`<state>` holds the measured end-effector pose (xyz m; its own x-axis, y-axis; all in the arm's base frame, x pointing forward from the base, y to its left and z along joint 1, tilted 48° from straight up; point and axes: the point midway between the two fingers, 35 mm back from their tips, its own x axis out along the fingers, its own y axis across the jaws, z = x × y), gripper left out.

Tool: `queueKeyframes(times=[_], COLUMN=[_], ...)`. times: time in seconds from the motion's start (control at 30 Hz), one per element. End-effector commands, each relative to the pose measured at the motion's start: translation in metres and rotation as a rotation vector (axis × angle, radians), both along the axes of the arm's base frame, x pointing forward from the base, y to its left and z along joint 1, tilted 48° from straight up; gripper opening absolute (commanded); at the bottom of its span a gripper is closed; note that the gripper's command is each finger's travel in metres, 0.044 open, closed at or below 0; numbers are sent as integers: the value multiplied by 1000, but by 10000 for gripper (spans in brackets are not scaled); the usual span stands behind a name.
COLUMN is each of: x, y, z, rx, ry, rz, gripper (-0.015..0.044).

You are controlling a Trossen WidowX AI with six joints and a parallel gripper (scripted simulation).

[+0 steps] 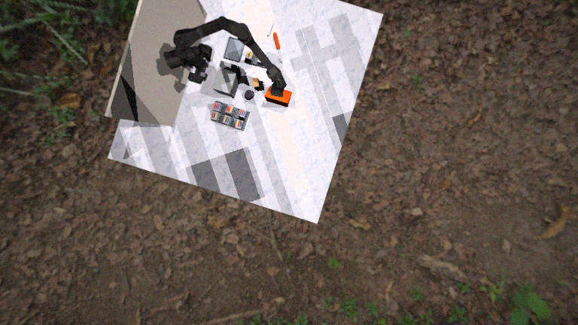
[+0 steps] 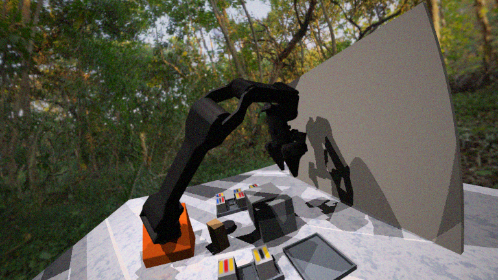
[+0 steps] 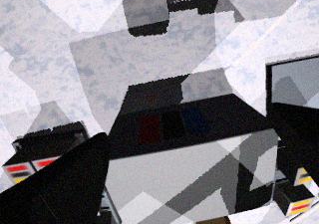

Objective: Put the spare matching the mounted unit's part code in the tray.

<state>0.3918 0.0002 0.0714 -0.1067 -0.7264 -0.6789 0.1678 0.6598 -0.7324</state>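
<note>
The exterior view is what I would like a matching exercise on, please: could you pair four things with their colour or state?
Things:
1. gripper
2. arm base block
3. tray
4. wall panel

Descriptions:
A. orange, on the table under the arm
B. flat, dark grey, nothing in it
C. open, holding nothing, hanging above the table beside the panel
D. tall, grey, standing upright with the arm's shadow on it

Pairs: 1-C, 2-A, 3-B, 4-D

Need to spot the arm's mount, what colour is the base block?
Orange base block, clearest in the exterior view.
</note>
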Motion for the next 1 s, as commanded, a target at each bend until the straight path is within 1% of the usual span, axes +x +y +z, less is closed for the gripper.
queueKeyframes(times=[0.0, 0.37, 0.43, 0.57, 0.73, 0.87, 0.97], x=[-4, -4, -8, -40, -87, -138, -179], y=[1, 1, 11, 65, 112, 141, 154], z=[2, 2, -4, -40, -76, -103, -120], rx=[8, 8, 21, 87, 141, 174, 191], ry=[25, 25, 67, 310, 581, 832, 1028], rz=[2, 2, 44, 295, 564, 799, 970], gripper=[440, 440, 440, 440, 440, 440, 440])
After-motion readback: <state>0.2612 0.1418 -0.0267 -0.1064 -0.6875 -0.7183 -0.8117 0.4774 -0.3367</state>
